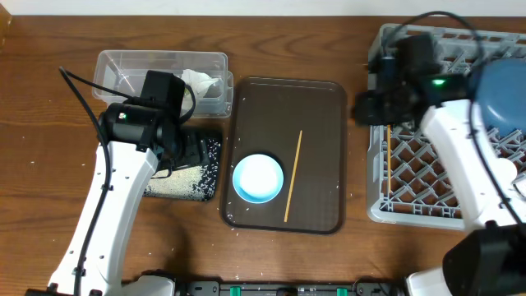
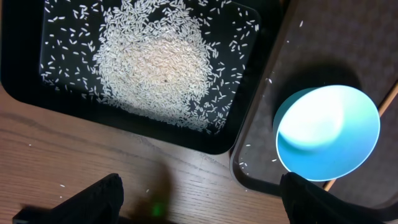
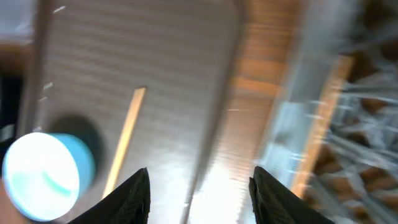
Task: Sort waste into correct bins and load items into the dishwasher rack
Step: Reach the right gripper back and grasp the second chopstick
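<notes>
The pale-blue bowl (image 1: 258,178) and one wooden chopstick (image 1: 293,175) lie on the brown serving tray (image 1: 320,123). The black tray (image 1: 212,144) holds a heap of rice (image 2: 149,62). The clear tub (image 1: 148,66) holds the white tissue (image 1: 201,80). The grey rack (image 1: 427,177) holds the blue plate (image 1: 501,90) and a second chopstick (image 1: 389,160). My left gripper (image 2: 199,205) is open and empty above the table by the black tray, left of the bowl (image 2: 328,132). My right gripper (image 3: 199,193) is open and empty between the brown tray and the rack (image 3: 348,124). White cups are partly in view in the rack; the wrapper is out of view.
The brown tray sits mid-table between the black tray and the rack. A few stray rice grains lie on the wood (image 2: 62,185) and on the brown tray (image 2: 323,43). My left arm (image 1: 115,189) crosses over the black tray. The right wrist view is motion-blurred.
</notes>
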Tool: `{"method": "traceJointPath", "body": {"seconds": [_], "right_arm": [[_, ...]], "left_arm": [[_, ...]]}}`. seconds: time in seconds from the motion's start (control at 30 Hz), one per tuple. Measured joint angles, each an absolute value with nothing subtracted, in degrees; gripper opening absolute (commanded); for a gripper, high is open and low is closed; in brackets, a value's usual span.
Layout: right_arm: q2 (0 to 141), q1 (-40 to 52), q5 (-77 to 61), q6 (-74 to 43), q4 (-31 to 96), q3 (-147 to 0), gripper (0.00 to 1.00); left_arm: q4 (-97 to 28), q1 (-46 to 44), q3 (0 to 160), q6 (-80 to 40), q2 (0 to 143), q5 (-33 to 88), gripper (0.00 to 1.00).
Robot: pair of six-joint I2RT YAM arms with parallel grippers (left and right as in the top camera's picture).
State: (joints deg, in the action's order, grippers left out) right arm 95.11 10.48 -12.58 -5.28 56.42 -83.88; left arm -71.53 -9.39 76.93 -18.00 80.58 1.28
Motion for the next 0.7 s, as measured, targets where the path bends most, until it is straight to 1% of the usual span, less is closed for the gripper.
{"method": "traceJointPath", "body": {"seconds": [0.17,0.3,0.5,0.6,0.7], "right_arm": [[98.48,18.37,-12.62,-11.27,53.39,-82.35,0.50],[104.60,24.05,-12.14,-16.86,52.86,-80.38,0.52],[112.42,30.87,-9.65,-24.58,52.64,-79.72,0.51],[114.50,32.93,-7.53,-27.81,52.66,-79.70,0.47],[116.64,34.48,-5.93,-30.61,52.64,-79.70,0.36]], "left_arm": [[-71.53,-9.39,76.93,-18.00,80.58,1.28,0.84],[-71.53,-9.39,76.93,-18.00,80.58,1.28,0.84],[-71.53,-9.39,76.93,-18.00,80.58,1.28,0.84],[-71.53,-9.39,76.93,-18.00,80.58,1.28,0.84],[-71.55,-9.39,76.93,-18.00,80.58,1.28,0.84]]}}
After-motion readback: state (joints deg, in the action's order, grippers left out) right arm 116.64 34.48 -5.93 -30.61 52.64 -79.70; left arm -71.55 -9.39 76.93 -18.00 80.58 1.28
